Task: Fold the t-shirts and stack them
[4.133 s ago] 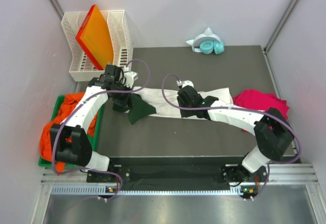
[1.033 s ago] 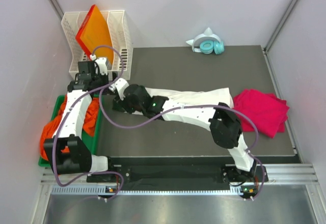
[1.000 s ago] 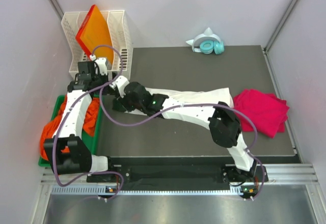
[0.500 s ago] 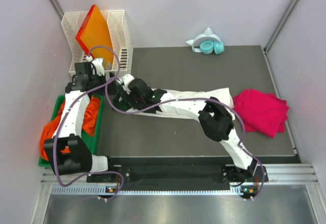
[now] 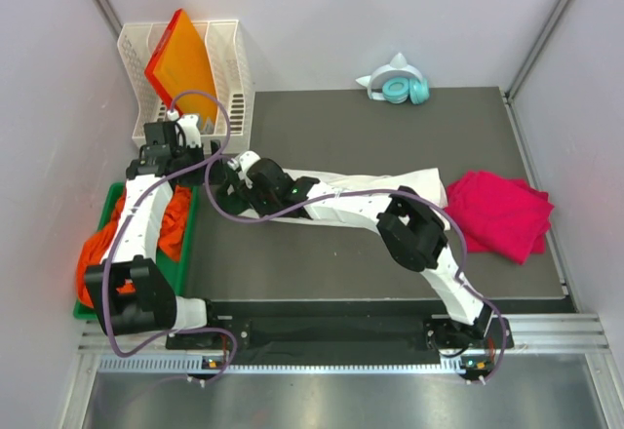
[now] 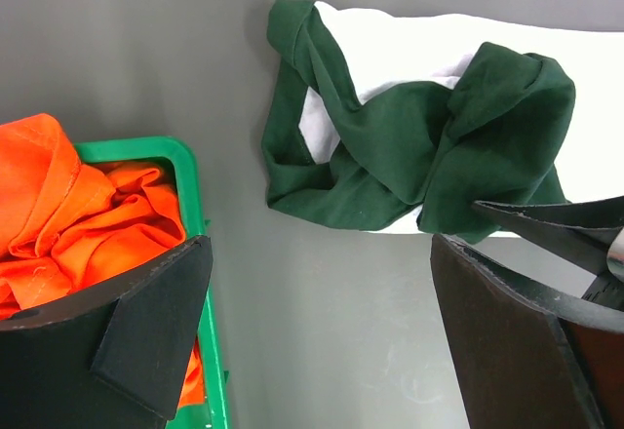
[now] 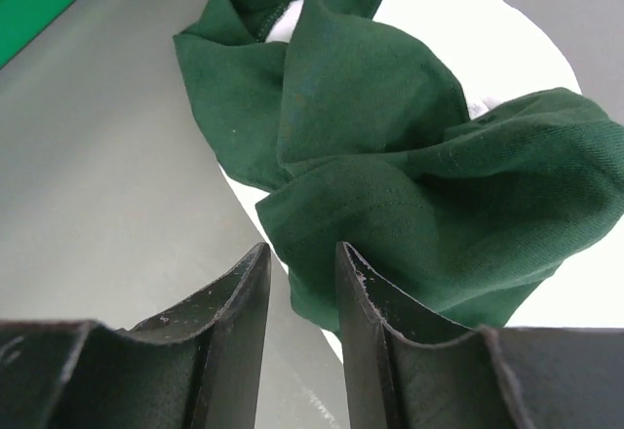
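My right gripper (image 7: 302,263) reaches across to the left end of the white shirt (image 5: 370,195), which lies stretched along the middle of the mat (image 5: 390,132). Its fingers are drawn close with only a narrow slot between them, and nothing is pinched in it. They hang just above the bunched green sleeve (image 7: 390,127), and I judge that sleeve to be what needs flattening before any fold.

In its own wrist view my left gripper (image 6: 320,253) is spread wide and holds nothing. It hovers over the strip of mat between the green bin (image 6: 195,185) and the same crumpled sleeve, and I read that as standing clear of the other arm while being ready to take the near corner.

The orange shirts (image 5: 102,244) sit heaped in the bin at the left edge of the overhead view, probably waiting their turn. The pink shirt (image 5: 502,213) lies folded at the right, likely the base of the stack.

A white rack (image 5: 234,68) with an orange folder (image 5: 180,68) stands in the upper left, and headphones (image 5: 395,86) rest at the top centre.

I can read no brand, label or lettering on anything.
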Controlling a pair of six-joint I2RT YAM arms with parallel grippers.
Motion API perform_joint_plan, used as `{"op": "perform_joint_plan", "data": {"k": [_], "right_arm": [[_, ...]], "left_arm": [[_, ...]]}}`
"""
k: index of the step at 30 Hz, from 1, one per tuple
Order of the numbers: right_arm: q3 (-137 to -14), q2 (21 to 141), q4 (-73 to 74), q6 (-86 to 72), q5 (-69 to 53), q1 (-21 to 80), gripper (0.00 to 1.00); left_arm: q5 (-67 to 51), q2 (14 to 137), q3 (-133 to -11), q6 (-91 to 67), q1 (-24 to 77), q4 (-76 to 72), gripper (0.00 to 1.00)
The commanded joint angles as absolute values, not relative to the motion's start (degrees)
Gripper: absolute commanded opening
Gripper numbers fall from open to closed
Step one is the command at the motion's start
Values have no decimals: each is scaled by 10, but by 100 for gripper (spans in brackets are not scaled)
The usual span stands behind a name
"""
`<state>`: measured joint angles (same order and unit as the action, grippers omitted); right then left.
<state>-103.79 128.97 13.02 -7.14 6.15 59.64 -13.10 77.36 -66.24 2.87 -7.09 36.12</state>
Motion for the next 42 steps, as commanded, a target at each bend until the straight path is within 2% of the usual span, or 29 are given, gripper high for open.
{"op": "perform_joint_plan", "data": {"k": [1,11,13,17,22,26,31,32,33,35,42], "right_arm": [[-1056,1286,120,-74,64,601,33],[-1067,1310,152,-80,72,602,26],[-1047,1297,145,-83,75,602,28],[-1016,1275,114,-89,78,602,40],[-1030,1292,134,-85,94,603,42],[-1035,1298,143,-86,104,603,38],[-1041,1301,149,-91,117,603,20],[-1041,1300,153,-90,118,603,16],[-1042,1300,154,-91,119,603,7],[-1039,1294,151,-91,123,603,1],[-1037,1255,154,-87,146,603,0]], "left_arm": [[-144,766,-661,25,-75,336,97],[-142,765,-653,29,-76,336,97],[-143,766,-652,28,-76,334,97],[-146,765,-648,26,-76,332,97],[-149,766,-649,25,-76,330,97],[-149,768,-650,25,-76,329,97],[-149,772,-650,24,-76,330,97],[-149,773,-650,24,-76,330,97],[-149,773,-650,25,-76,330,97],[-150,775,-651,24,-75,330,97],[-155,780,-651,23,-76,327,97]]}}
